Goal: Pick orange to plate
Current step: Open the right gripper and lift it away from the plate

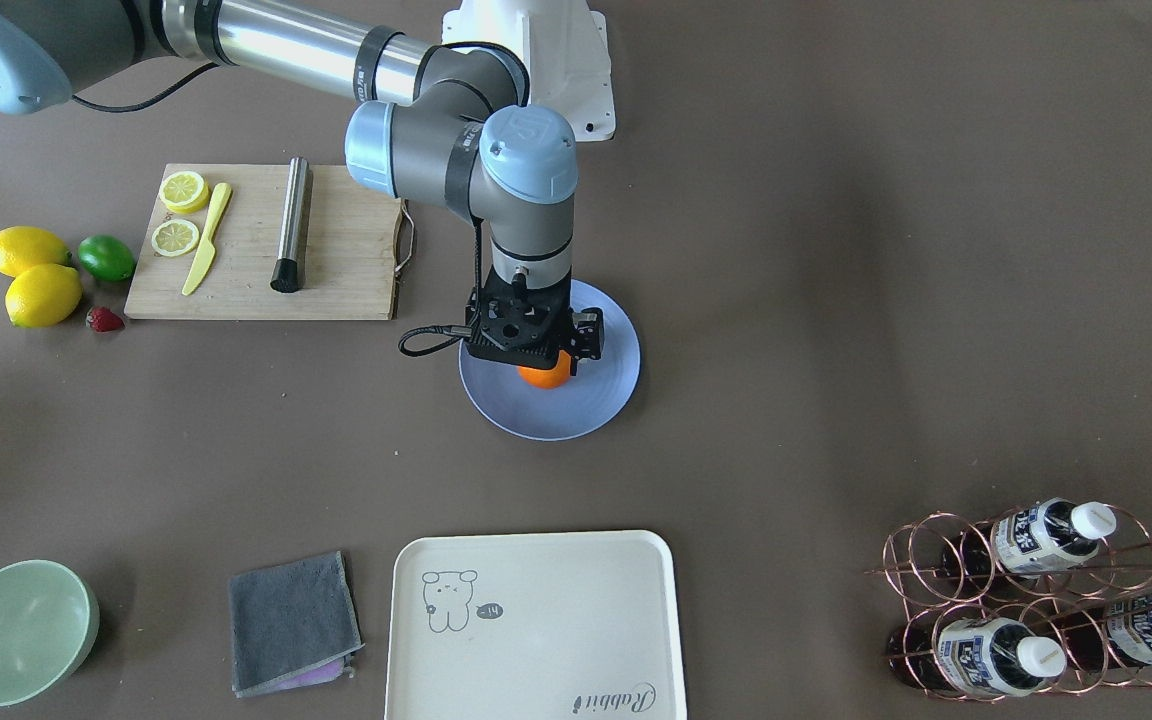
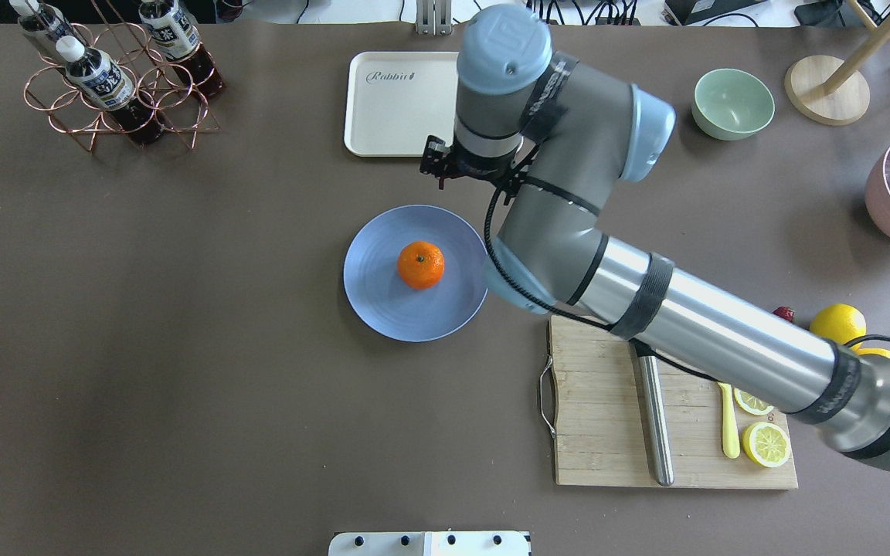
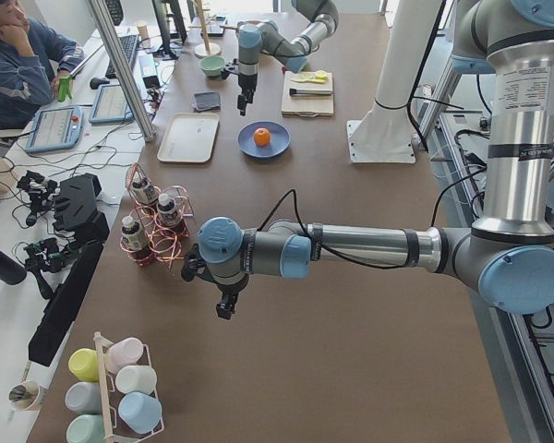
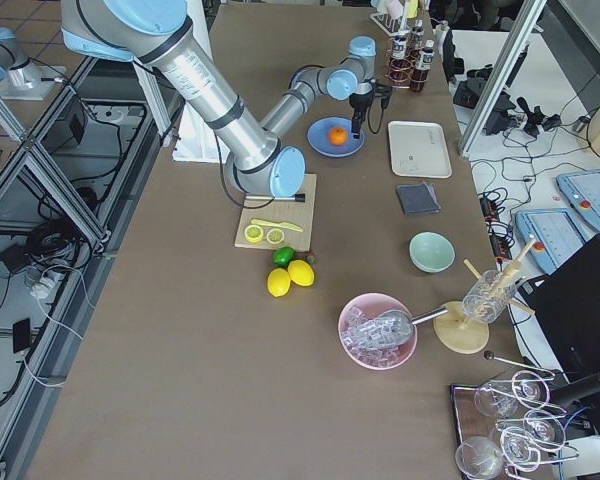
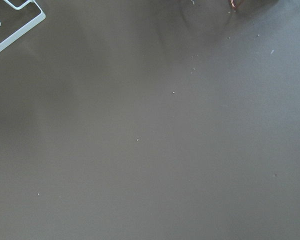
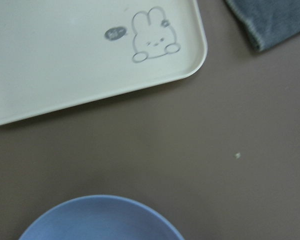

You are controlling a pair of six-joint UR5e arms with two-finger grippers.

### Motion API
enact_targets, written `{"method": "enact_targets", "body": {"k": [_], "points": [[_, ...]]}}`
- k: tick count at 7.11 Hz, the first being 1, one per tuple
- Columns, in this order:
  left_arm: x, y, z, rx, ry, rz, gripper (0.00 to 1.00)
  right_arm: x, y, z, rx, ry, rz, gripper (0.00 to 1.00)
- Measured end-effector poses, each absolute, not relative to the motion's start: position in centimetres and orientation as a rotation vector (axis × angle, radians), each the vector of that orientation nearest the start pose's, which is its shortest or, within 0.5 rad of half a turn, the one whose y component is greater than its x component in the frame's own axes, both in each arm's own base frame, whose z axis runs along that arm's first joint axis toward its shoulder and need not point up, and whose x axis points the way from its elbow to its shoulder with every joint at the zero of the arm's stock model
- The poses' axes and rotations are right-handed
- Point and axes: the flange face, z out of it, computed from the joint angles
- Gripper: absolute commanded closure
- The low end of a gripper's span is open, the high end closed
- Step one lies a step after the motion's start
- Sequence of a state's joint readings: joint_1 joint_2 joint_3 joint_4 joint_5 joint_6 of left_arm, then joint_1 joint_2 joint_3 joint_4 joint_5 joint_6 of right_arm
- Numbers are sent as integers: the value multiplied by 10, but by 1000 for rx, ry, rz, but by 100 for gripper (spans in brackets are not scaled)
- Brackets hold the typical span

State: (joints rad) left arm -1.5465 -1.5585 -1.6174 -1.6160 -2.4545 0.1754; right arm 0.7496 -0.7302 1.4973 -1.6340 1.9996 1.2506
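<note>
The orange lies free in the middle of the pale blue plate, stem dot up. From the front, the orange peeks out under the black wrist body of my right gripper, which hangs raised over the plate's tray-side part. The wrist hides its fingers, so I cannot tell whether it is open or shut. The right wrist view holds only the plate rim, the tray and a corner of the grey cloth. My left gripper hovers over bare table by the bottle rack; its state cannot be told.
A cream tray lies just beyond the plate. The cutting board with lemon slices, knife and metal rod sits under the right arm. Lemons and a lime lie beside it. Also present: mint bowl, grey cloth, bottle rack.
</note>
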Motion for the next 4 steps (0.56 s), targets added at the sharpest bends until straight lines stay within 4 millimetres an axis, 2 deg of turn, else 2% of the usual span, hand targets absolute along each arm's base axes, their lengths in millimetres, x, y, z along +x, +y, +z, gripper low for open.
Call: {"method": "enact_targets", "body": {"k": [1, 2, 3, 4], "points": [[-44, -492, 631, 134, 876, 220, 2, -388, -585, 206, 4, -781, 191, 0], [-43, -491, 632, 130, 875, 219, 2, -300, -596, 246, 23, -735, 112, 0], [-43, -490, 634, 126, 875, 217, 2, -219, -600, 296, 43, -685, 26, 0], [-43, -488, 636, 122, 875, 216, 2, -148, -597, 350, 54, -652, -62, 0]]}}
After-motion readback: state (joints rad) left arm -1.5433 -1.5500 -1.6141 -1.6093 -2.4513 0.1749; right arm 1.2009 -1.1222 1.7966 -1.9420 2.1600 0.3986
